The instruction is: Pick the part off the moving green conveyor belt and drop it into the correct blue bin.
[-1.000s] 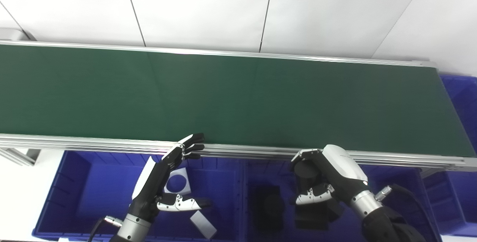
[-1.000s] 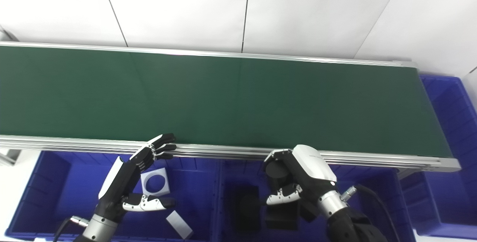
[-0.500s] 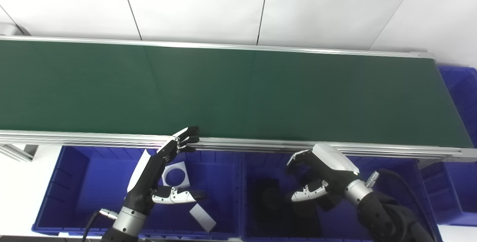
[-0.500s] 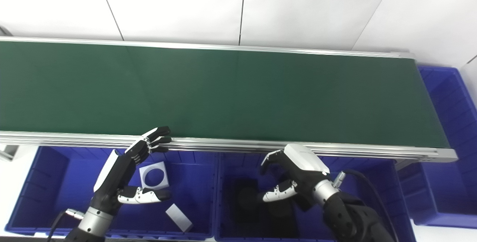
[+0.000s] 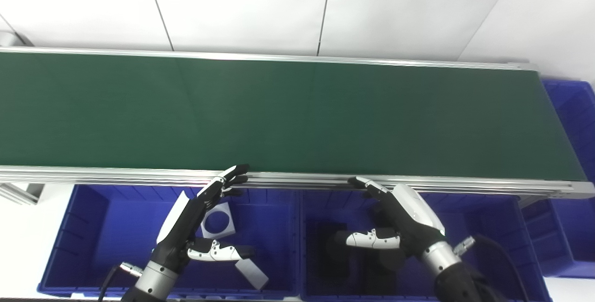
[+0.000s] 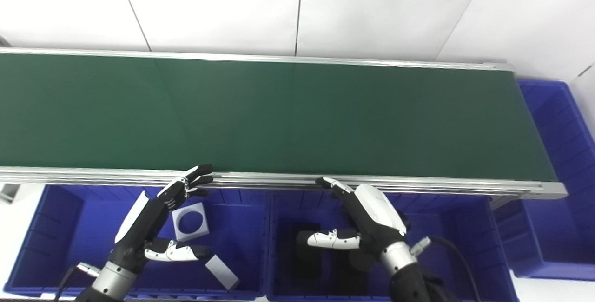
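In the left eye view, the right robot hand [image 5: 403, 222], which a second ago was curled round a dark round part over the middle blue bin [image 5: 504, 209], now has its fingers spread wide and holds nothing; the part is no longer in its grip and lies among dark pieces [image 5: 332, 251] on that bin's floor, too dim to single out. The left robot hand [image 5: 197, 220] has barely changed, fingers wide apart over the left blue bin [image 5: 88, 218], fingertips by the near rail of the belt. The green conveyor belt [image 5: 297, 116] carries nothing, with white wall panels behind. In the right eye view, a white square plate with a round hole [image 6: 189, 221] and a small white plate [image 6: 222, 272] lie in the left bin; a third bin [image 6: 558, 121] at the belt's right end is cut off.
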Motion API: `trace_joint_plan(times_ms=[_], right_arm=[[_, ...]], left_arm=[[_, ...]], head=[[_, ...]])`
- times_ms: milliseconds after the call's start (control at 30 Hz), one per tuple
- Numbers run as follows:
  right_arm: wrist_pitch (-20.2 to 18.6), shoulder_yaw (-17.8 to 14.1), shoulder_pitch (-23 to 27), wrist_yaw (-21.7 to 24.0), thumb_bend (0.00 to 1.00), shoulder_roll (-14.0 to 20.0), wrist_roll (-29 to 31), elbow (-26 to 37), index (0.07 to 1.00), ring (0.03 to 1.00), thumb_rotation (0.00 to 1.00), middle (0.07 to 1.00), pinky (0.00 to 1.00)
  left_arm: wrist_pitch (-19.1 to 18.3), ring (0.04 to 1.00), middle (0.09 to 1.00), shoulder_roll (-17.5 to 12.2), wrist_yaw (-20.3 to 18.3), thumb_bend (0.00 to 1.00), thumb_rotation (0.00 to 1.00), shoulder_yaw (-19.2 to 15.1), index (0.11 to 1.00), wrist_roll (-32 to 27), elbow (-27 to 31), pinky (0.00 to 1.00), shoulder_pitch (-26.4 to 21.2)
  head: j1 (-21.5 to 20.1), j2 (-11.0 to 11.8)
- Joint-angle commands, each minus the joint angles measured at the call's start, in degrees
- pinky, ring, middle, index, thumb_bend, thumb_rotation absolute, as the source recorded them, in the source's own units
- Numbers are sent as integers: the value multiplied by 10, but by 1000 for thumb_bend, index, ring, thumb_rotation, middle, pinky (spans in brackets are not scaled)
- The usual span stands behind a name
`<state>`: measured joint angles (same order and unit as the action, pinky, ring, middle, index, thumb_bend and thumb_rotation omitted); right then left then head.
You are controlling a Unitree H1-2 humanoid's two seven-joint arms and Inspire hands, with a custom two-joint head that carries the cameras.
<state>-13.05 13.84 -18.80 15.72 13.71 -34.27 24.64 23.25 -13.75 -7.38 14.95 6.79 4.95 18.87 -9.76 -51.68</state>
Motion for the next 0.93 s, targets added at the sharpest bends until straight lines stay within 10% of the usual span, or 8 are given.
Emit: trace_joint_plan(times_ms=[0,900], right_arm=[[51,-6,-10,-32,793,-5,28,21,925,773,502,868,634],[108,8,-72,-127,854,-42,39,3,907,767,392,826,655]], left_arm=[[13,844,893,-1,-5,907,419,-5,871,0,16,749,3],[-9,859,908,4,-25,938,449,-17,886,13,14,750,5]], head=[[4,1],[4,26]])
